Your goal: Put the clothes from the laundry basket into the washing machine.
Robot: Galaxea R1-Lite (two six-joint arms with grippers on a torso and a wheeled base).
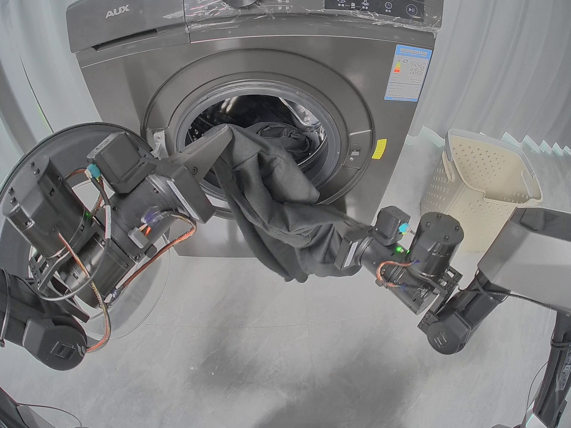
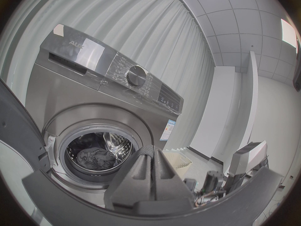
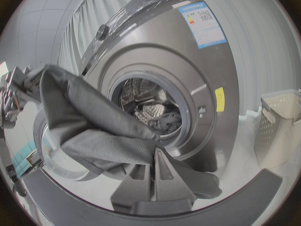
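**Dark garment (image 1: 273, 209) strung betw. both arms at washer (image 1: 238, 60) mouth**

The left gripper (image 2: 152, 153) is seen closed tight, a bit of cloth pinched at its tips, held at the rim of the drum opening. The right gripper (image 3: 154, 153) is clamped on the garment's lower end, below & outside the opening. In head view its tips are buried in cloth. The garment is stretched from one to the other, with a fold hung under the right gripper. How much lies inside can't be told. More dark clothes (image 2: 94, 159) are seen past the left gripper, deep in the drum. The basket (image 1: 440, 191) is set just beyond the right gripper, its bottom not made out. The door (image 1: 59, 138) is open, mostly hidden behind the left arm.
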